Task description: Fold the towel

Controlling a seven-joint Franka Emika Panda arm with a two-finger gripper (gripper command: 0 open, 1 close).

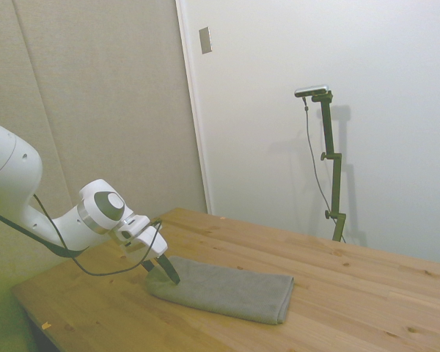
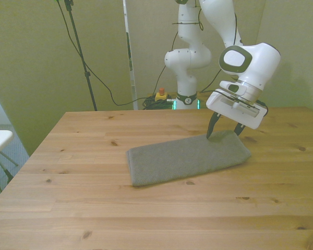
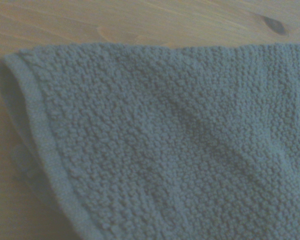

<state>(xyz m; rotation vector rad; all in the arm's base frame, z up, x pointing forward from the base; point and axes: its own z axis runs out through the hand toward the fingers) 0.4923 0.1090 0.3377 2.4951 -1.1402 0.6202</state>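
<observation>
The towel [image 2: 188, 158] lies flat on the bench [image 2: 94, 208] as a long, layered strip, angled across the middle. At its end toward the front view's right, the end effector [image 2: 225, 132] stands with fingers parted, tips at the cloth's edge, gripping nothing. The likely slip: closing on only the top layer, so the stack peels apart, or dragging the whole towel instead of lifting it. No readable writing or labels.

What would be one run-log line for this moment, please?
task: fold towel | gripper: open, fingers straddle towel end | towel: flat on table, already layered, long strip | lift: not yet
</observation>
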